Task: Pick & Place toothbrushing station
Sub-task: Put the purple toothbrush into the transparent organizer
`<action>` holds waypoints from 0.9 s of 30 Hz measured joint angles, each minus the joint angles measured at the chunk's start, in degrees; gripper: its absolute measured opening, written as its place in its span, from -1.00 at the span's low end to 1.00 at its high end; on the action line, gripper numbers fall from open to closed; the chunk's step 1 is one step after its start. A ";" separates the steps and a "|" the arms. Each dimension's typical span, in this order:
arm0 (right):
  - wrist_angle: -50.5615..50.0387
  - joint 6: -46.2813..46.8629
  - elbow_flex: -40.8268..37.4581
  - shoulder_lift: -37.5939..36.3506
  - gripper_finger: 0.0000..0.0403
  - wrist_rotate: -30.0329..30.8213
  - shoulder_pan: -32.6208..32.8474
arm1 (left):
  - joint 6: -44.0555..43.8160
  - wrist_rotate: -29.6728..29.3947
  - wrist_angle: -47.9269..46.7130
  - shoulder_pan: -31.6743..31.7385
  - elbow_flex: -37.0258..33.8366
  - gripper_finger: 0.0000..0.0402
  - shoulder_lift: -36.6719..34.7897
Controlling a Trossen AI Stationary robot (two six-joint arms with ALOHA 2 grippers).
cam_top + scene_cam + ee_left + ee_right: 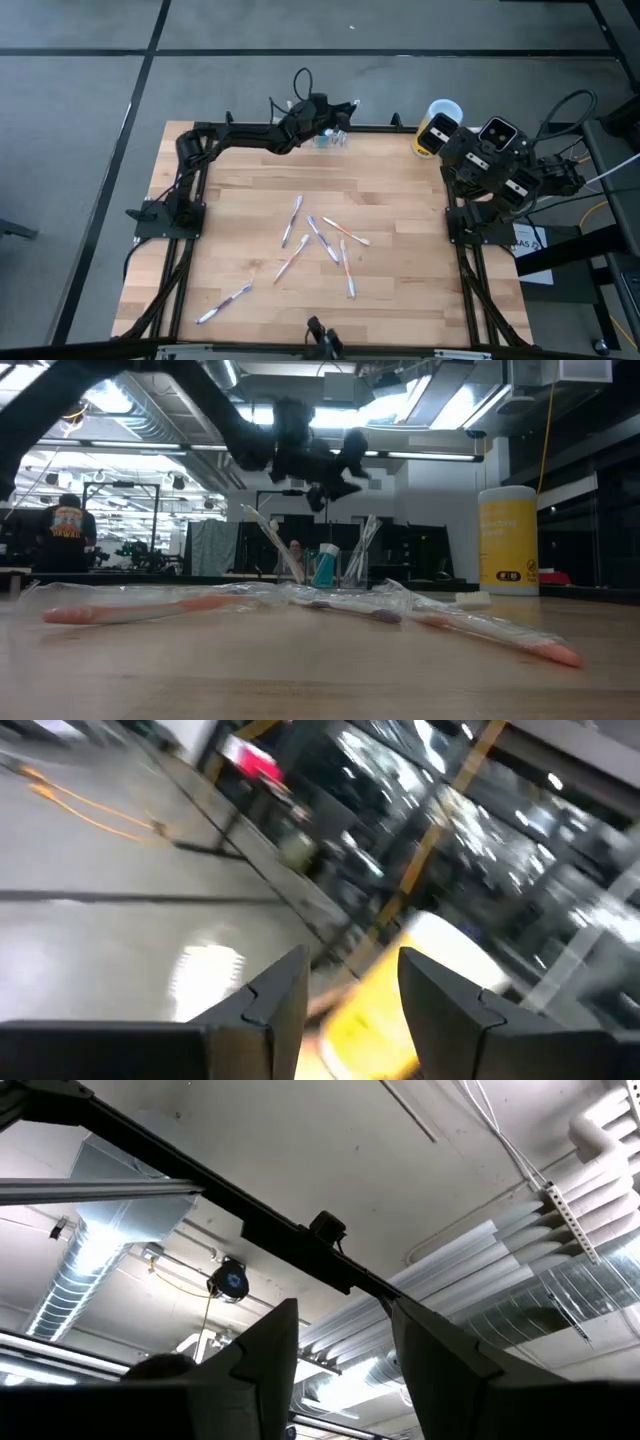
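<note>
Evidently reaching: the left gripper (325,488), jaws slightly apart and empty, hovers just above the station (335,568); next, swing away over the loose toothbrushes.

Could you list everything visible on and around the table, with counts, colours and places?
toothbrushing station: one, see-through, far table edge, holding a few brushes and a teal item
wrapped toothbrushes: about six, pale, scattered mid-table; one apart near the front left
yellow cylinder: one, white top, far right corner
table: one, light wood
person: one, background of the low view
left gripper: above the station, fingers apart
right gripper: folded at the right edge, pointing at the ceiling, fingers apart
</note>
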 joint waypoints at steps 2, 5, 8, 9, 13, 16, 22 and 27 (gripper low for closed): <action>-0.14 -0.35 0.00 -0.04 -0.18 -0.78 0.20 | 2.84 3.33 -6.92 -0.52 0.02 -0.26 -3.86; -1.17 -0.64 0.00 -0.11 -0.18 -1.44 0.18 | 9.92 4.66 -25.34 -1.88 0.04 -0.28 -11.01; -2.69 -1.24 0.00 -0.11 -0.17 -1.27 0.13 | 14.19 0.08 -49.32 -4.08 0.07 -0.31 -18.08; -2.93 -1.26 0.00 -0.11 -0.17 -0.97 -0.03 | 13.91 -2.01 -57.76 -5.01 0.07 -0.31 -20.06; -4.40 -1.00 0.00 -0.15 -0.18 0.38 -1.12 | 4.69 -6.32 -87.60 -10.11 0.06 -0.32 -24.38; -4.32 -1.05 0.00 -0.19 -0.18 0.79 -1.99 | -2.66 -9.32 -98.74 -15.64 -1.22 -0.32 -24.81; -4.27 -1.07 0.00 -0.20 -0.18 1.25 -2.36 | -20.05 -1.13 -89.60 -22.18 -11.04 -0.32 -24.74; -4.27 -1.47 0.00 -0.20 -0.18 2.16 -1.69 | -28.68 1.45 -81.10 -22.70 -17.33 -0.32 -24.68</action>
